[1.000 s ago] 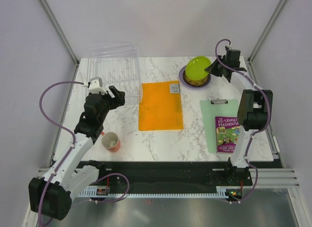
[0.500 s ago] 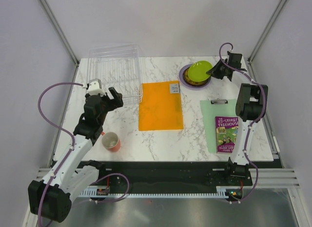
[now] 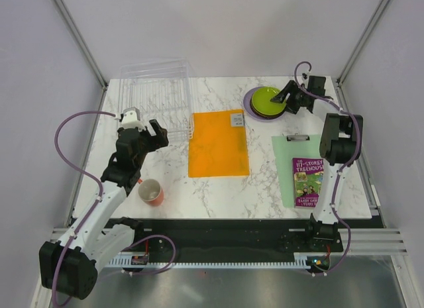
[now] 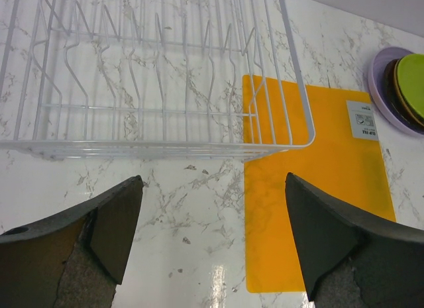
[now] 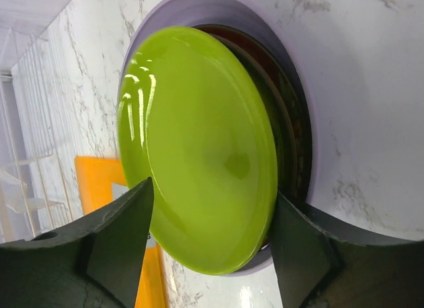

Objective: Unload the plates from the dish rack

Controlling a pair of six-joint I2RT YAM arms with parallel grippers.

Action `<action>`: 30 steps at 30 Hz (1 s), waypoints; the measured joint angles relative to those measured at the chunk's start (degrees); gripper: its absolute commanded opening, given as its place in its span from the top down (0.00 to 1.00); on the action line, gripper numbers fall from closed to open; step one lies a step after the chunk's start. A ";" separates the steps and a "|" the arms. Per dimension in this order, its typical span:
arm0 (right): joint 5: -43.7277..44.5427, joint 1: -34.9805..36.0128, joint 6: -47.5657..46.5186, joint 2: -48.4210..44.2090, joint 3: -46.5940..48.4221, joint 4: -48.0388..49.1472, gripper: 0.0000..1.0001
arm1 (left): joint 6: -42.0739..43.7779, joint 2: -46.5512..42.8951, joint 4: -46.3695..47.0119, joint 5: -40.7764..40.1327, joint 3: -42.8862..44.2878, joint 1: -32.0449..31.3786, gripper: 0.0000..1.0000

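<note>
The lime green plate (image 5: 199, 149) is seen lying on top of a stack at the far right of the marble tabletop (image 3: 218, 189). Darker plates (image 5: 291, 122) are stacked beneath it, and the large lavender plate (image 3: 248, 104) is at the bottom; the patterns of the darker ones cannot be made out. The right tool (image 3: 289, 96) is held at the right side of the stack with its jaws spread apart. In the right wrist view the green plate's near edge is seen between the two fingers; whether it is touched cannot be told. The clear dish rack (image 3: 156, 96) is placed at the far left, well apart from the stack, with its right edge over the orange folder (image 3: 218, 144). The left tool (image 4: 213, 181) is held wide open above the tabletop, just in front of the rack, with nothing between its jaws. A red mug (image 3: 152, 192) stands near the left arm. A book (image 3: 309, 182) lies on a green clipboard (image 3: 286, 155) at the right.
</note>
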 measured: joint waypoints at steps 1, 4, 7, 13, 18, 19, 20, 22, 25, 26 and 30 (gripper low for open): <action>0.42 0.09 -0.81 -0.70 -0.39 -0.68 0.03 | -0.02 0.00 -0.31 0.00 0.00 0.00 0.06; 2.56 0.31 -3.10 -3.58 -0.83 -2.97 0.02 | -0.02 0.00 -0.92 -0.02 0.00 0.00 0.06; 6.12 0.31 -6.40 -7.61 -1.81 -5.75 0.02 | -0.04 -0.02 -1.60 -0.02 0.00 0.00 0.05; 11.74 0.22 -12.13 -18.25 -6.49 -8.48 0.02 | -0.09 -0.46 -1.95 -0.07 -0.20 0.00 0.05; 16.02 0.68 -16.52 -27.71 -12.02 -9.25 0.02 | -0.11 -1.77 -2.91 -0.07 -0.20 0.00 0.05; 16.90 0.90 -17.22 -29.35 -13.29 -9.38 0.02 | -0.13 -2.16 -3.17 -0.07 -0.20 0.00 0.05; 17.90 1.29 -17.88 -30.95 -14.67 -9.31 0.02 | -0.13 -2.49 -3.37 -0.09 -0.20 0.00 0.05; 20.24 2.14 -19.10 -33.64 -17.51 -9.40 0.02 | -0.15 -3.08 -3.65 -0.11 -0.20 0.00 0.05; 24.30 4.48 -20.92 -39.15 -24.24 -9.07 0.02 | -0.42 -3.76 -4.33 -0.13 -0.20 0.00 0.05; 25.42 5.53 -21.27 -40.61 -26.05 -8.72 0.02 | -0.46 -3.87 -4.50 -0.13 -0.20 0.00 0.05; 31.67 9.81 -22.38 -48.00 -35.91 -6.08 0.02 | -0.63 -3.91 -4.79 -0.15 -0.20 -0.02 0.05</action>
